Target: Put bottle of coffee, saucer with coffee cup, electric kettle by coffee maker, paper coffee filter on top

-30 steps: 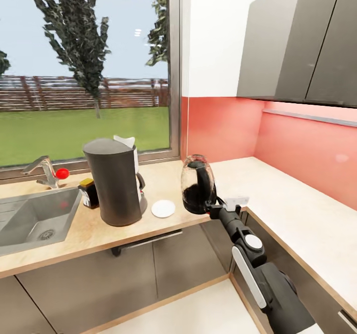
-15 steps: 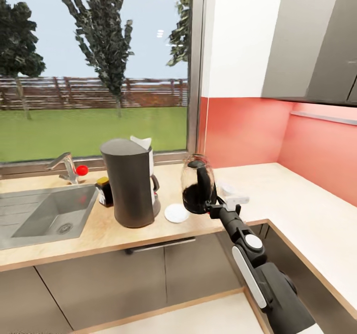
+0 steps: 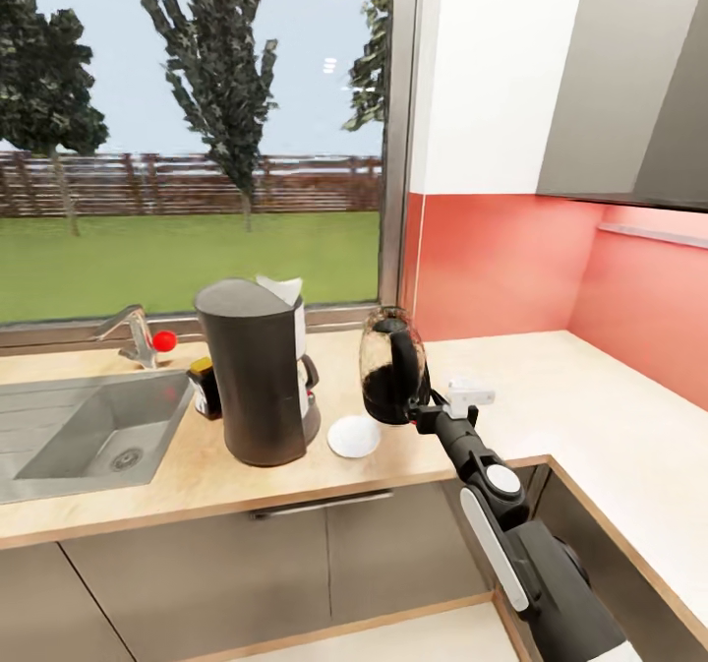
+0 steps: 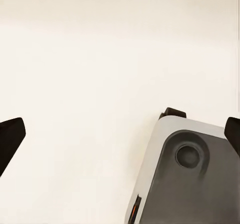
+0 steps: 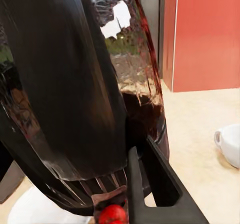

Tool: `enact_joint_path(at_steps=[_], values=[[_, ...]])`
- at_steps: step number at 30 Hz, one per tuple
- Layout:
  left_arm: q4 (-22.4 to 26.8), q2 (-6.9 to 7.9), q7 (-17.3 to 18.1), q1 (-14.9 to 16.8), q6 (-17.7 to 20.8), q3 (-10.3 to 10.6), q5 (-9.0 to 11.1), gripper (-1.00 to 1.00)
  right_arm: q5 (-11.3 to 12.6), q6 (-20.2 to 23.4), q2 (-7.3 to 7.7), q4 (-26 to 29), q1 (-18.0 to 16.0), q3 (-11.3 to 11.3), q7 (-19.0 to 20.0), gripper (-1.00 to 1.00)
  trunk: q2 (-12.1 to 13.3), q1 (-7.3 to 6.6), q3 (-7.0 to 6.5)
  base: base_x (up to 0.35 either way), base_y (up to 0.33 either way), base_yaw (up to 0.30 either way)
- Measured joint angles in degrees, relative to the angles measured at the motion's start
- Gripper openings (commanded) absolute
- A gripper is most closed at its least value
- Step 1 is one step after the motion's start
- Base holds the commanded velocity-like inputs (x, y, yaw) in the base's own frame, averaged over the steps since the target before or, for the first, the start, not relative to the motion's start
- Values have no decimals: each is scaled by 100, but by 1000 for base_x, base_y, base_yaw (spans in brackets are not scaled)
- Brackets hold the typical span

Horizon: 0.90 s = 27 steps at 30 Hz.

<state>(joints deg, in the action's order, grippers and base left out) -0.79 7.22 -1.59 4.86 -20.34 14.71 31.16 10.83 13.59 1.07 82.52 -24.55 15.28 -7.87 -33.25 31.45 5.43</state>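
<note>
The coffee maker (image 3: 258, 377) stands on the countertop (image 3: 295, 475) with the paper coffee filter (image 3: 280, 290) on its top. The bottle of coffee (image 3: 205, 387) sits just behind it on the sink side. The saucer (image 3: 353, 436) lies bare beside the machine's base. My right gripper (image 3: 425, 414) is shut on the handle of the electric kettle (image 3: 392, 367), held upright just past the saucer; up close the kettle (image 5: 75, 84) looms with one finger (image 5: 155, 184) against it. The coffee cup (image 5: 230, 144) rests on the counter behind. My left gripper (image 4: 121, 136) is open over pale floor.
A steel sink (image 3: 88, 426) with a red-knobbed tap (image 3: 138, 337) takes up the counter's left end. A window runs behind, and a red backsplash (image 3: 492, 269) with grey wall cabinets (image 3: 629, 101) marks the corner. The counter continues along the right wall. Part of my base (image 4: 190, 179) shows below the left gripper.
The whole view has shifted, so the counter items sit further right in the picture. The kettle in my right gripper now stands closer to the saucer and coffee maker.
</note>
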Motion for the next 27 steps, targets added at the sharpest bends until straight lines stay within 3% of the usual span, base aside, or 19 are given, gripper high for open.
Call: enact_joint_path(at_steps=[9, 18, 27], values=[[-38, 0, 0, -1, 3, -8, 42, 100, 14, -7, 0, 18, 0, 8, 2, -100, 0, 1, 0, 63, -30, 11], [-40, 1, 0, -2, 3, -9, 42, 100, 22, -18, -1, 31, 0, 10, 0, -100, 0, 0, 30, 231, -175, 232], [-47, 1, 0, -2, 0, -8, 47, 100, 22, -19, 0, 38, 0, 2, -1, -100, 0, 2, 46, 26, -17, 170]])
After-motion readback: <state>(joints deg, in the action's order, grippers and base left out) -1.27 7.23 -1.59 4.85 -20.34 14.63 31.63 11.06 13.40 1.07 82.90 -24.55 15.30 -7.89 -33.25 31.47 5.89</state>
